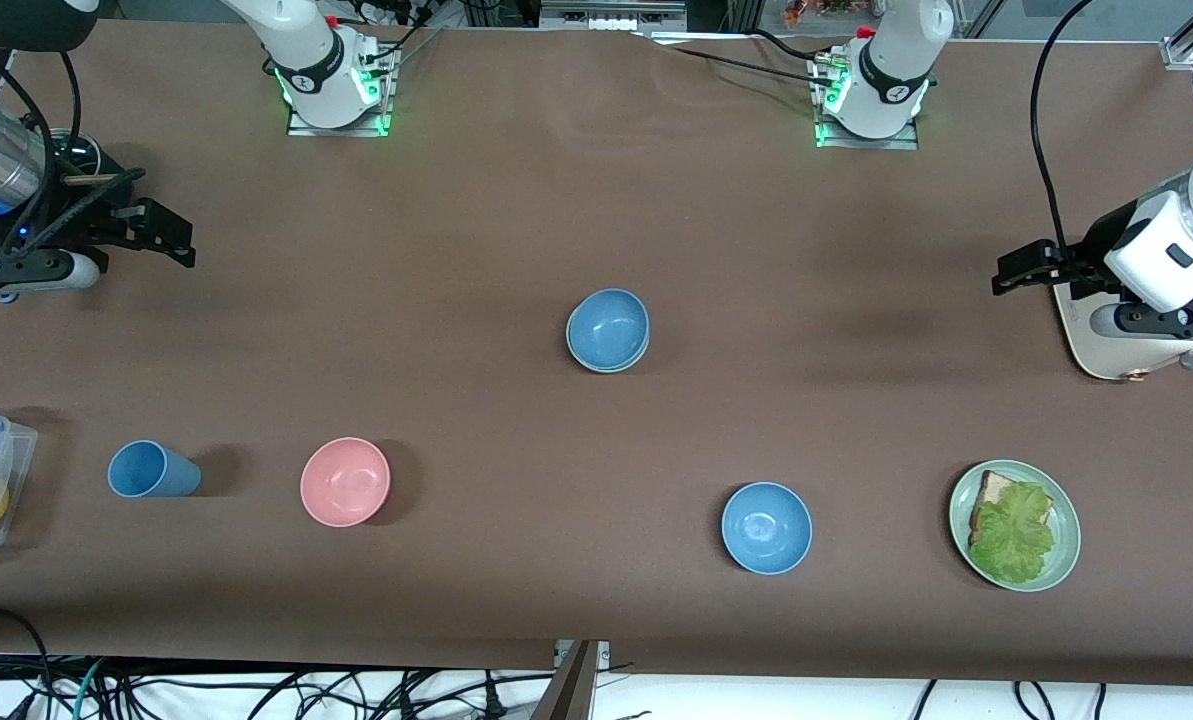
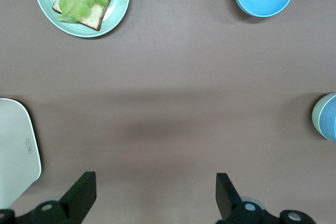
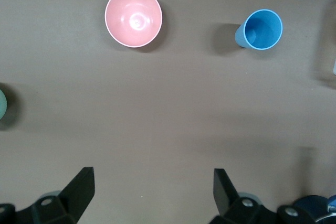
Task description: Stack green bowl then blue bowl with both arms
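Brown table [image 1: 516, 200]: blue bowl [image 1: 608, 328] upright in green bowl [image 1: 584, 364].

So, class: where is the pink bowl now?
In the front view the pink bowl sits toward the right arm's end of the table, beside the blue cup, nearer the camera than the stacked bowls.

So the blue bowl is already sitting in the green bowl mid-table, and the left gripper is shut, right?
Not quite. The blue bowl does sit in the green bowl, but the left gripper is open, holding nothing, as the left wrist view shows.
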Motion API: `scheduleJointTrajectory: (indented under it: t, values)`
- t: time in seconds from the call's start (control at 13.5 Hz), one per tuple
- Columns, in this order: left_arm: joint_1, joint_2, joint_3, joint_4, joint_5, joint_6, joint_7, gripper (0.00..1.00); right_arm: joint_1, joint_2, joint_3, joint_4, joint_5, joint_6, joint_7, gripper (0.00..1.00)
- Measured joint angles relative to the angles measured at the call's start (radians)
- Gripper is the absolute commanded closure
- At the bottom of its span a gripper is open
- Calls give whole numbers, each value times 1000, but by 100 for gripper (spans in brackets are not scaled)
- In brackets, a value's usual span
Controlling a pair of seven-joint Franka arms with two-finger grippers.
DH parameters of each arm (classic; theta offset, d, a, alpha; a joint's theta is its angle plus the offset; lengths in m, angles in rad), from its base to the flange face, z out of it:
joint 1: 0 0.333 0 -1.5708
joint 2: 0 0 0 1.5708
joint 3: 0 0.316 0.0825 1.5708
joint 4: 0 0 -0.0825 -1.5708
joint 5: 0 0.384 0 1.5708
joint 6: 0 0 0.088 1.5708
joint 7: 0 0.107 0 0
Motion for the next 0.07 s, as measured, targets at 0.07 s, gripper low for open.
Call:
scheduleJointTrajectory:
  t: [0.07]
  values:
    - [0,0,-1,0,0,0,0,0,0,0,0,0,0,0,0,0]
